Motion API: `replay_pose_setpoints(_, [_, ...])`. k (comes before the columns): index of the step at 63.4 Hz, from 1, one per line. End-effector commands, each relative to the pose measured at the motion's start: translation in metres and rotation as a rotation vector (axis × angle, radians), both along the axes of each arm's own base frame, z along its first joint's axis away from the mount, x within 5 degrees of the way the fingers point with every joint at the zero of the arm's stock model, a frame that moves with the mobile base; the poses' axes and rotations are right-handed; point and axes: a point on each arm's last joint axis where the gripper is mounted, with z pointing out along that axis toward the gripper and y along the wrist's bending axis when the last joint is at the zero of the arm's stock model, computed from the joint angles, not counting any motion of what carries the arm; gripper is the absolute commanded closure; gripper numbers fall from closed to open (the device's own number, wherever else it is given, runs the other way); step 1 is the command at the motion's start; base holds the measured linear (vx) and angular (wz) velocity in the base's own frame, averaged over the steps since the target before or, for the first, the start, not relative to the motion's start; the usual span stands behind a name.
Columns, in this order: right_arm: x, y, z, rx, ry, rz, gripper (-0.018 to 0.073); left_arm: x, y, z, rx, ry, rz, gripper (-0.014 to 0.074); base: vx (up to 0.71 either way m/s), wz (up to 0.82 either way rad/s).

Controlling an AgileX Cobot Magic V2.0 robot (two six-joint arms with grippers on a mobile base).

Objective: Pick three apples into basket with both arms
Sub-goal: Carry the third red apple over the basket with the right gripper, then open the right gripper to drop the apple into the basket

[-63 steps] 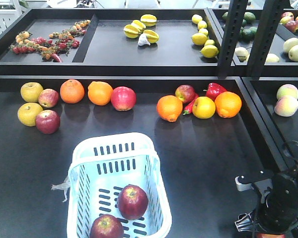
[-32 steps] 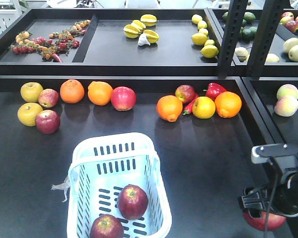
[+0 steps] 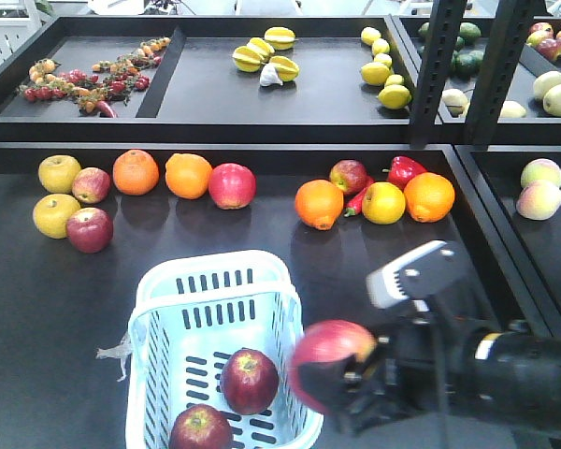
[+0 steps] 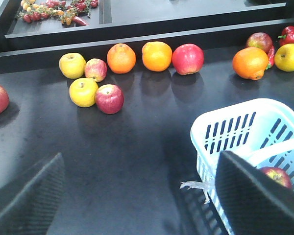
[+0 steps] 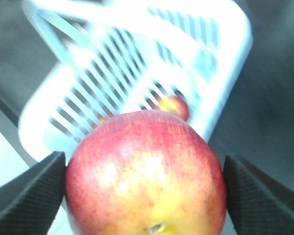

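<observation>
Right pincer [image 5: 144, 196]: we see it pinching the third apple [image 5: 146, 174] at its widest sides.
Apple: firm, smooth (likely slippery).
Left pincer [image 4: 137, 196]: spread, empty.
Basket [image 3: 159, 290]: two apples inside.

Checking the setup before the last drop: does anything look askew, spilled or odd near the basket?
One thing: a small pale, crumpled scrap lies on the dark table against the basket's left side, looking like stray debris. Otherwise nothing is spilled: two apples sit in the upright basket, and the right gripper holds the third apple beside its rim.
</observation>
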Motion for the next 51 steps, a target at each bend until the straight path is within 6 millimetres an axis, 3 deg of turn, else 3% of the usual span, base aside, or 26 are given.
replay_pose_setpoints(1, [0.008,0.021,0.018,0.053,-0.114,0.001,0.0155,0.002,-0.001,0.011,-0.012,-0.073,-0.009,0.0007,0.00,0.00])
replay_pose_setpoints(9, [0.021,0.052,0.012,0.024,-0.094,0.056,0.0146,0.002,-0.001,0.011,-0.012,-0.073,-0.009,0.0007,0.00,0.00])
replay_pose_setpoints(19, [0.042,0.071,-0.008,-0.026,-0.037,0.060,0.0074,0.002,-0.001,0.011,-0.012,-0.073,-0.009,0.0007,0.00,0.00])
replay_pose_setpoints(34, [0.050,0.076,-0.014,-0.037,-0.042,0.041,-0.0096,0.002,-0.001,0.011,-0.012,-0.073,-0.009,0.0007,0.00,0.00])
replay_pose_setpoints(51, [0.050,0.076,-0.014,-0.037,-0.041,0.042,-0.0102,0.002,-0.001,0.011,-0.012,-0.073,-0.009,0.0007,0.00,0.00])
